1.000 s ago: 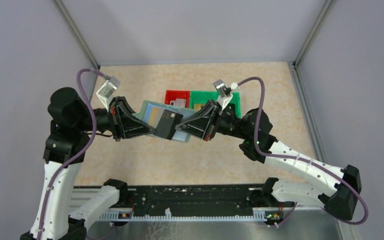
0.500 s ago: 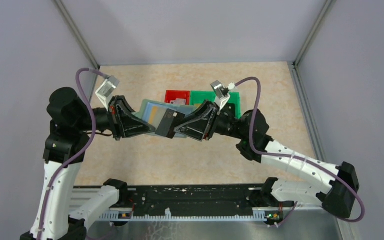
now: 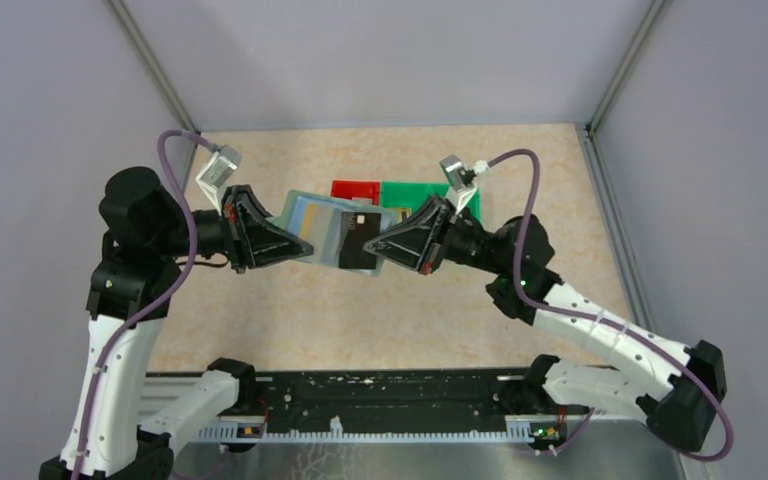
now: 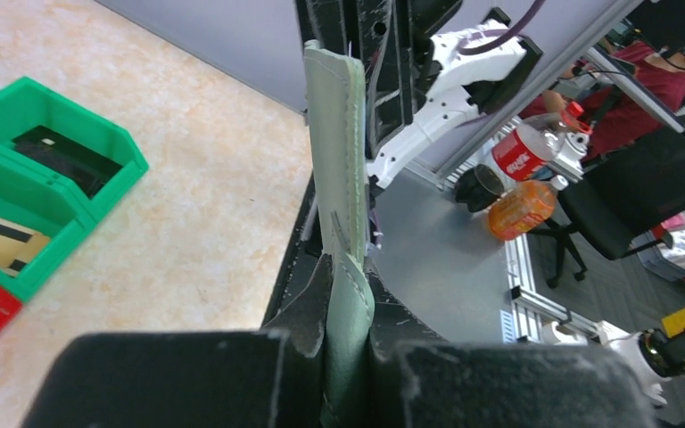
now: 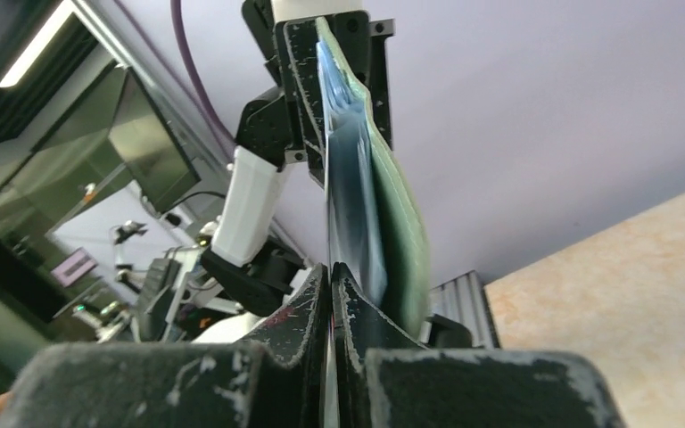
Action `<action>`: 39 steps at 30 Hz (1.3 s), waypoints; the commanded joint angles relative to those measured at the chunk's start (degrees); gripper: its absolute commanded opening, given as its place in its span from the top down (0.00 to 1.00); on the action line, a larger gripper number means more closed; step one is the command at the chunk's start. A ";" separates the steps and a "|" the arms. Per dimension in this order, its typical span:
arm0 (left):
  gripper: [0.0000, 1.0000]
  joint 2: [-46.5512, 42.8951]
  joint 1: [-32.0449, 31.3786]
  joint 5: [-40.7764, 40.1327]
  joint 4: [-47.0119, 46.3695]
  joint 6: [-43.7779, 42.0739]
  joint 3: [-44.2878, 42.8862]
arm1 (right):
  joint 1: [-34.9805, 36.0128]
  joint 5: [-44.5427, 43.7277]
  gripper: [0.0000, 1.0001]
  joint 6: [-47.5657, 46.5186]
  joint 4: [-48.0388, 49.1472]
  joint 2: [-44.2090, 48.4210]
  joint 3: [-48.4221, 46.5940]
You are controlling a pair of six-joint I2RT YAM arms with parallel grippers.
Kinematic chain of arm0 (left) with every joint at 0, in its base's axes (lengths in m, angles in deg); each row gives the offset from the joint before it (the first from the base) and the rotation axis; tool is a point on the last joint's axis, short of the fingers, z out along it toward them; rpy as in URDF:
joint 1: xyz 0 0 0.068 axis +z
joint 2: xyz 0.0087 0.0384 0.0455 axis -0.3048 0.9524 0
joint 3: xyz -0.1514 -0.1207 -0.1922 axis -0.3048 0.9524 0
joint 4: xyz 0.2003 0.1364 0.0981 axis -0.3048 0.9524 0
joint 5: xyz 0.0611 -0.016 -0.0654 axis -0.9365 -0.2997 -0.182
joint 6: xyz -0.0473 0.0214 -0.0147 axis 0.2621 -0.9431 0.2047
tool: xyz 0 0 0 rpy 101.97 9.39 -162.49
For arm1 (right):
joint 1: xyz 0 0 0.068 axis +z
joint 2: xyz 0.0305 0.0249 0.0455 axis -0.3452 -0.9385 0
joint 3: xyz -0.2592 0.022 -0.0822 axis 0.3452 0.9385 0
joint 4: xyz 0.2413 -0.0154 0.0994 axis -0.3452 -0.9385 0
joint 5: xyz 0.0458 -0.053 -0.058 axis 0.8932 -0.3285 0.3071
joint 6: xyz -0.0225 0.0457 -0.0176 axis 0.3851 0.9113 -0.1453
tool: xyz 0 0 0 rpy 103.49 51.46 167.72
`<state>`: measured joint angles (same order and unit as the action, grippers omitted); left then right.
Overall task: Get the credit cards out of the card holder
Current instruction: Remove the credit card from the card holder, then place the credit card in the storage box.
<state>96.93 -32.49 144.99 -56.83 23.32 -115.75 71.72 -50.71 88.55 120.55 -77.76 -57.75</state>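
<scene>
The card holder (image 3: 307, 213), pale grey-green with a blue inner face, hangs open above the table between both arms. My left gripper (image 3: 303, 247) is shut on the holder's left edge. In the left wrist view the holder (image 4: 339, 169) stands edge-on, clamped in that gripper (image 4: 348, 352). A dark grey credit card (image 3: 356, 246) sticks out of the holder's right side, and my right gripper (image 3: 373, 245) is shut on it. The right wrist view shows that card's thin edge (image 5: 343, 192) running up from the right gripper (image 5: 332, 299), with the holder (image 5: 403, 236) just beside it. Other cards lie in the green bins.
A red bin (image 3: 354, 188) and a green bin (image 3: 407, 189) stand on the table behind the holder, partly covered by my right gripper. From the left wrist the green bins (image 4: 49, 174) hold flat cards. Grey walls enclose the beige table (image 3: 290, 320).
The right gripper let go briefly and shut again on the dark card. The card now sits further right and more level. Both grippers and the holder have shifted slightly.
</scene>
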 commanded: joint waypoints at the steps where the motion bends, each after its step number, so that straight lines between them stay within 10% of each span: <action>1: 1.00 0.76 0.06 -3.71 3.72 -5.15 -3.76 | -6.09 1.52 1.00 -2.12 -4.90 8.38 1.29; 15: 1.00 2.67 0.11 -10.64 9.88 -12.78 -7.37 | -33.50 3.63 1.00 -12.64 -46.70 9.38 1.59; 19: 1.00 2.85 0.06 -11.24 11.49 -14.37 -7.76 | -35.30 -9.55 1.00 -22.16 -55.09 2.25 -1.54; 39: 1.00 2.31 0.06 -10.29 13.27 -15.54 -7.53 | -35.88 -23.17 1.00 -30.58 -49.11 -26.22 -12.60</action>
<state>99.81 -32.49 133.93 -43.48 8.48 -122.13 36.14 -72.42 60.22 67.31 -102.15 -67.27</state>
